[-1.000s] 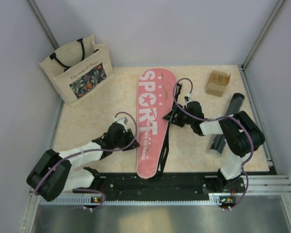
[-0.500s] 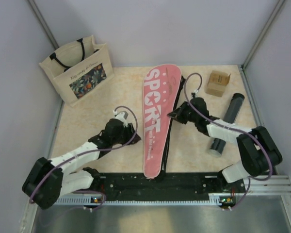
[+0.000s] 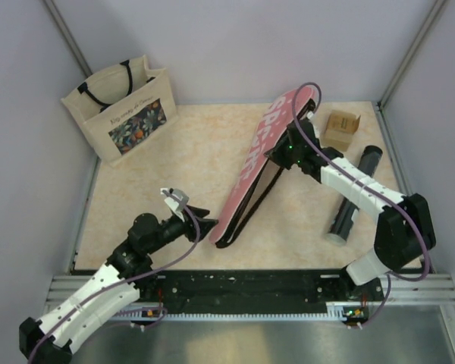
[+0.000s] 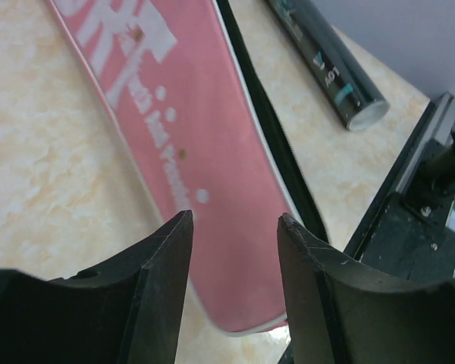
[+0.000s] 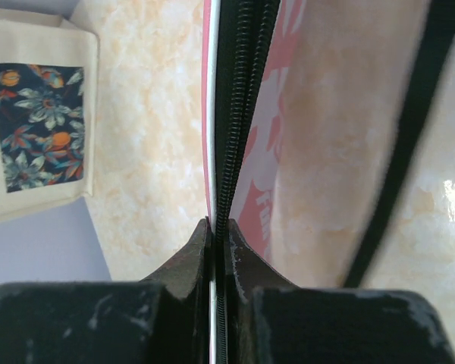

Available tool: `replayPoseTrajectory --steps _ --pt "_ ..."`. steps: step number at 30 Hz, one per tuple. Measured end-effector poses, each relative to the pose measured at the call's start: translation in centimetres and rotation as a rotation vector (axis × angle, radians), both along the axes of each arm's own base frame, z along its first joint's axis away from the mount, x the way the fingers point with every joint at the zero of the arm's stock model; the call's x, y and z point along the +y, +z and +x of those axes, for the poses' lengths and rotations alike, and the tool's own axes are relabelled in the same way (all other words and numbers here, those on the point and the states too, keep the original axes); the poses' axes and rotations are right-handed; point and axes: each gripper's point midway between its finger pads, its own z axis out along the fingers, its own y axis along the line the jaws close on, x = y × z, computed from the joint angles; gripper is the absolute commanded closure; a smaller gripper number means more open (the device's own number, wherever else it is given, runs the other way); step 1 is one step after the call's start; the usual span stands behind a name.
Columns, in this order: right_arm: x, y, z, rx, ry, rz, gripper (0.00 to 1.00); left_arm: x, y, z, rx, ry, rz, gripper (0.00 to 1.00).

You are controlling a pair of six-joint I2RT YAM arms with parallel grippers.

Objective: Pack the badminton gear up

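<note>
Slippage risk: right gripper (image 5: 218,227) is clamped only on the thin edge of the cover (image 3: 249,171), which hangs tilted across the table (image 3: 174,152), its low end by the empty, half-spread left gripper (image 3: 203,218); its weight may pull free.

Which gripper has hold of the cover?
The right gripper, shut on the pink cover at its zipper; the left gripper stands open near its lower end, holding nothing.
</note>
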Motion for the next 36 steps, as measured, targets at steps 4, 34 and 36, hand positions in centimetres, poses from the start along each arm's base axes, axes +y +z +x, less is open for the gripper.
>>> replayPoseTrajectory --steps 4,34,36 --pt "0.7 -2.1 0.2 0.047 -0.004 -0.028 1.00 -0.3 -2.5 -1.1 0.024 -0.040 0.043 0.45" --pt "6.3 -4.6 -1.7 0.098 -0.001 0.103 1.00 -5.4 -7.2 3.8 -0.032 0.037 0.437 0.42" --pt "6.7 -4.6 -1.9 0.102 -0.002 0.117 1.00 -5.0 -7.7 4.5 -0.064 0.071 0.486 0.45"
